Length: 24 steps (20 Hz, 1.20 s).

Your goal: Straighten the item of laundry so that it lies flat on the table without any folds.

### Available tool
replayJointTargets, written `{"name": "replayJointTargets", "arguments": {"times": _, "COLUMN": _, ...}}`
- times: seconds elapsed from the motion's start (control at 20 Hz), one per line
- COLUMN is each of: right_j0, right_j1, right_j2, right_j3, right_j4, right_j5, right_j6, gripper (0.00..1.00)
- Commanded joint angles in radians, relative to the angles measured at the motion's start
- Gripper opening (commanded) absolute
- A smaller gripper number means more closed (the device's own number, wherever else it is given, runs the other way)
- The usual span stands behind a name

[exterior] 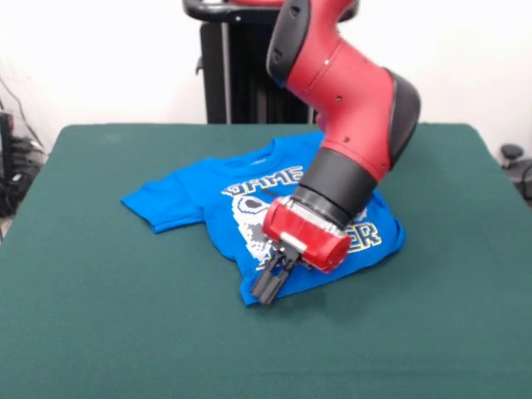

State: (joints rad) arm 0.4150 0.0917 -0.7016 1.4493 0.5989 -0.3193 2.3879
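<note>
- Blue T-shirt (249, 199): we find it mid-counter (100, 332), print up, lower hem bunched.
- Pincer (268, 293): at that hem's near corner; we judge its fingers closed, cloth between them unconfirmed.
- Step: flattening the hem; next, we draw this corner outward.

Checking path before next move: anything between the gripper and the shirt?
Nothing visible. The gripper is already down at the near hem of the blue T-shirt, and the green table around the shirt shows no other objects.
</note>
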Motion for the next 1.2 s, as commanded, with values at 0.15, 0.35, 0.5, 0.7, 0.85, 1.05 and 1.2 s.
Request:
{"name": "replayJointTargets", "arguments": {"times": 0.15, "right_j0": -0.025, "right_j1": -0.183, "right_j2": 0.235, "right_j3": 0.053, "right_j4": -0.119, "right_j5": 0.189, "right_j6": 0.088, "gripper": 0.0}}
{"name": "replayJointTargets", "arguments": {"times": 0.35, "right_j0": -0.048, "right_j1": -0.271, "right_j2": 0.261, "right_j3": 0.084, "right_j4": -0.165, "right_j5": 0.28, "right_j6": 0.065, "gripper": 0.0}}
{"name": "replayJointTargets", "arguments": {"times": 0.5, "right_j0": -0.071, "right_j1": -0.336, "right_j2": 0.297, "right_j3": 0.116, "right_j4": -0.188, "right_j5": 0.373, "right_j6": 0.063, "gripper": 0.0}}
{"name": "replayJointTargets", "arguments": {"times": 0.7, "right_j0": -0.159, "right_j1": -0.443, "right_j2": 0.418, "right_j3": 0.195, "right_j4": -0.199, "right_j5": 0.551, "right_j6": 0.059, "gripper": 0.0}}
{"name": "replayJointTargets", "arguments": {"times": 0.85, "right_j0": -0.209, "right_j1": -0.52, "right_j2": 0.471, "right_j3": 0.268, "right_j4": -0.187, "right_j5": 0.682, "right_j6": 0.057, "gripper": 0.0}}
{"name": "replayJointTargets", "arguments": {"times": 1.05, "right_j0": -0.262, "right_j1": -0.6, "right_j2": 0.546, "right_j3": 0.369, "right_j4": -0.178, "right_j5": 0.69, "right_j6": 0.043, "gripper": 0.0}}
{"name": "replayJointTargets", "arguments": {"times": 1.2, "right_j0": -0.276, "right_j1": -0.643, "right_j2": 0.587, "right_j3": 0.427, "right_j4": -0.164, "right_j5": 0.689, "right_j6": 0.062, "gripper": 0.0}}
